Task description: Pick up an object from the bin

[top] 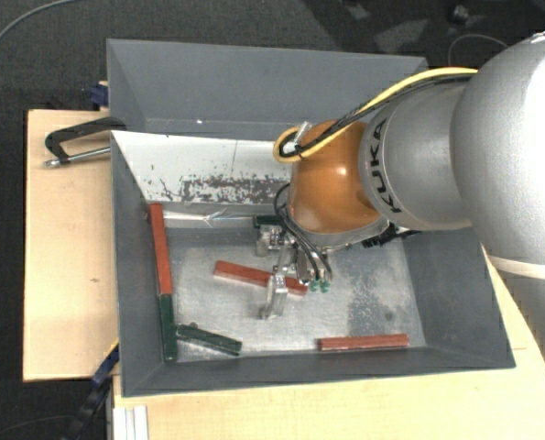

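**Container:** one grey metal bin (pixel 254 85) with sloping walls and a scuffed, pale floor. A band of dark speckling is seen on the upper wall.

**Contents, five loose pieces, all lying flat:**
1. A red-brown flat bar (pixel 236 271) lies at the centre of the floor, slanting slightly down toward the right. It is crossed by the claw right of its middle.
2. A long red-brown strip (pixel 160 250) is laid along the foot of the left wall, running top to bottom.
3. A dark green strip (pixel 168 328) is set end to end with item 2, continuing down into the lower left corner.
4. A dark green bar (pixel 210 339) lies at lower left, just beside item 3, angled toward the right.
5. A red-brown bar (pixel 364 342) lies along the lower wall, right of centre, well apart from the others.

**Apparatus:** the arm (pixel 492 136) enters from the right of the frame and is fitted with an orange cover (pixel 332 186) and a yellow cable (pixel 419 82). The claw (pixel 286 282) is lowered onto the centre of the floor, directly over item 1. It cannot be told whether it is open or closed, or whether the bar is gripped.
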`<state>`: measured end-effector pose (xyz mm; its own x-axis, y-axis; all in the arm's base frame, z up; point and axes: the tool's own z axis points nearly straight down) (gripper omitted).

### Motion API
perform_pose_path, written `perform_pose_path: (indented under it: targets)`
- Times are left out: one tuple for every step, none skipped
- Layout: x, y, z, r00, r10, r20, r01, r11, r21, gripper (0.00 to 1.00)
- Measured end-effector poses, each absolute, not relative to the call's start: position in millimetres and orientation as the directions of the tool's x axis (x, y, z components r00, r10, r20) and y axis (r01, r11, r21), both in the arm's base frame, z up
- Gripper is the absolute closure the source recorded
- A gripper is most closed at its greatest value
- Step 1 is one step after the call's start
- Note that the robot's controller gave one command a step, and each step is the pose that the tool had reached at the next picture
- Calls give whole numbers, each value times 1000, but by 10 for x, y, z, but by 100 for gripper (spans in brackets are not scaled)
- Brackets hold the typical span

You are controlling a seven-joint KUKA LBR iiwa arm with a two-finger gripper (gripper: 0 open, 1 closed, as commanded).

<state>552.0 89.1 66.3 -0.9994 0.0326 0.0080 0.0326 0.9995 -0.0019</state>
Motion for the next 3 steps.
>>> perform_pose_path:
  targets:
    - [5549,911,708,-1000,31,-1,31,1000,1,100]
    - [5575,1052,1676,-1000,-6,-13,-6,1000,3,100]
    - [5411,1186,3105,-1000,-6,-15,-6,1000,4,100]
